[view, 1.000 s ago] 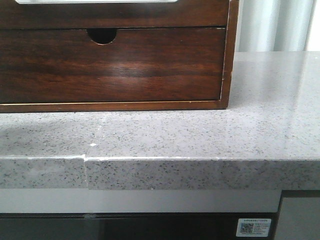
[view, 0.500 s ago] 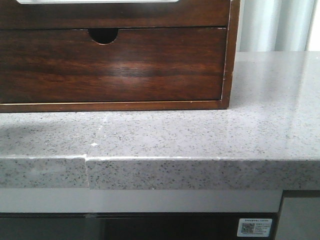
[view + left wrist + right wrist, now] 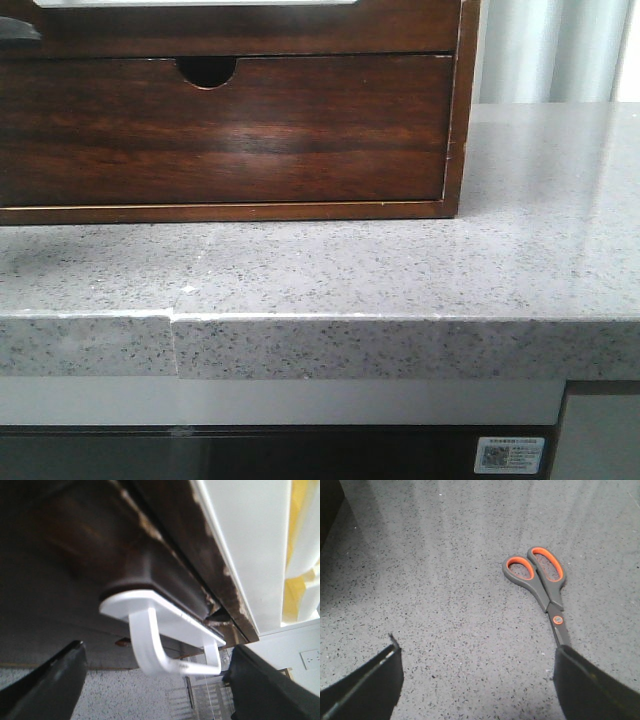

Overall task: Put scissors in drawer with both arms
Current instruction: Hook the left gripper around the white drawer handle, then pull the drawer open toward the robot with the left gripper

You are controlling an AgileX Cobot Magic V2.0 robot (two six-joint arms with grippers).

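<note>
Though illegible, QR sticker below countertop

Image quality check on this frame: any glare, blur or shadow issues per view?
Front view: glare patch on the notched drawer front, shadow at the countertop left. Left wrist view: soft close-up on the white handle, overexposed white panel. Right wrist view: sharp on the scissors.
</note>
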